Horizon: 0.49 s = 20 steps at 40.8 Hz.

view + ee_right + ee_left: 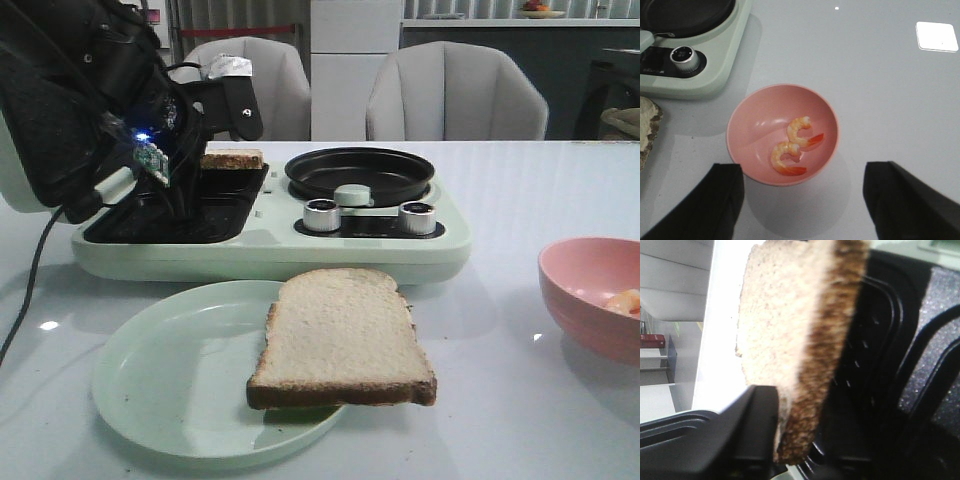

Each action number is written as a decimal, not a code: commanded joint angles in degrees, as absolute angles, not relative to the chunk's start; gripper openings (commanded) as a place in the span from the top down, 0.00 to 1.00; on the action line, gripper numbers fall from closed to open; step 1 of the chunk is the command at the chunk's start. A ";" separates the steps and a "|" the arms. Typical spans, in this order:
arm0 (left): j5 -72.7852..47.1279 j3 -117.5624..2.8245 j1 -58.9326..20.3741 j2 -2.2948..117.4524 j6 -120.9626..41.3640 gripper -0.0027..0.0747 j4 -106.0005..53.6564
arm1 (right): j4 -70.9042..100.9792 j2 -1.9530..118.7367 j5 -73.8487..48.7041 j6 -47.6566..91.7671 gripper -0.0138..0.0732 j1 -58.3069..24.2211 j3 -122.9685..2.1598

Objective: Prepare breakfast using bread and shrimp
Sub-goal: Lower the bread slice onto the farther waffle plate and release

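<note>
Bread slice [340, 338] overhanging green plate [170, 380], breakfast maker [270, 245] behind.

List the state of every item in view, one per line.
Left end effector: shut on held bread slice, over the grill plate.
Right end effector: open, above pink bowl.
Second bread slice: flat, overhanging green plate.
Two shrimp: in bowl.
Round pan: empty.

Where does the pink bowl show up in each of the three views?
Front view: the pink bowl sits at the right edge, partly cut off, a shrimp just visible inside.
Left wrist view: not in it; the held bread slice fills the middle of the picture.
Right wrist view: centre, whole, holding two shrimp, between the right gripper's open fingers.
Shared landmark: the pale green cooker's right knob appears in the front and right wrist views.
</note>
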State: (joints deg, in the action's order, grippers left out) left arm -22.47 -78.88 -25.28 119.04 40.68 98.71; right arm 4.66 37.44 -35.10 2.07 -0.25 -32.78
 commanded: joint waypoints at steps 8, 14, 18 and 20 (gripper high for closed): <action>-31.48 -80.25 -27.00 115.32 41.36 0.35 99.96 | 4.13 37.56 -30.50 2.05 0.15 0.03 -34.37; -33.63 -79.16 -29.50 113.93 41.36 0.37 99.96 | 4.13 37.56 -30.50 2.05 0.15 0.03 -34.37; -31.61 -76.28 -30.86 111.37 41.11 0.43 99.96 | 4.13 37.56 -30.50 2.05 0.15 0.03 -34.37; -31.11 -74.73 -31.13 109.63 41.11 0.45 99.96 | 4.13 37.56 -30.50 2.05 0.15 0.03 -34.37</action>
State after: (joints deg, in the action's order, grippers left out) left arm -29.86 -75.11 -30.35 115.84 40.68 98.70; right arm 4.66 37.44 -35.06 2.07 -0.25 -32.78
